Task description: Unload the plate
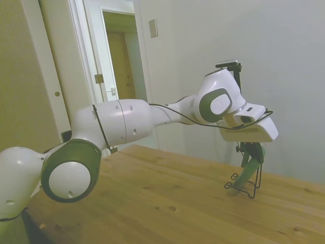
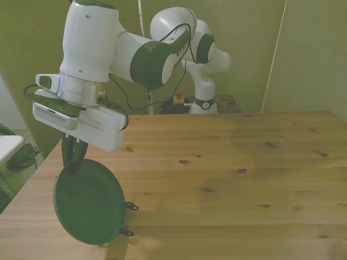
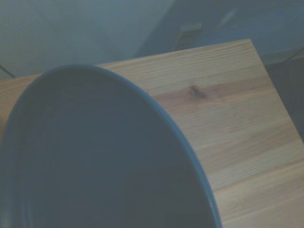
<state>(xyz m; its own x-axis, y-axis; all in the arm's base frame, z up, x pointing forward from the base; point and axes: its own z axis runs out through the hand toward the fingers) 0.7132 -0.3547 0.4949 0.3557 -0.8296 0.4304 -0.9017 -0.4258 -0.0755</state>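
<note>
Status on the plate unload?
Gripper at the plate's top rim, fingers unclear. Plate tilted in the wire stand. Nothing in the way.

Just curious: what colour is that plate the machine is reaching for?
Dark green plate, clearest in the front view.

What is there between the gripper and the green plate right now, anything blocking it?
Nothing visible. The gripper is already down at the top rim of the plate, which leans tilted in the wire stand near the table corner. Only the stand's prongs surround the plate's lower edge.
</note>
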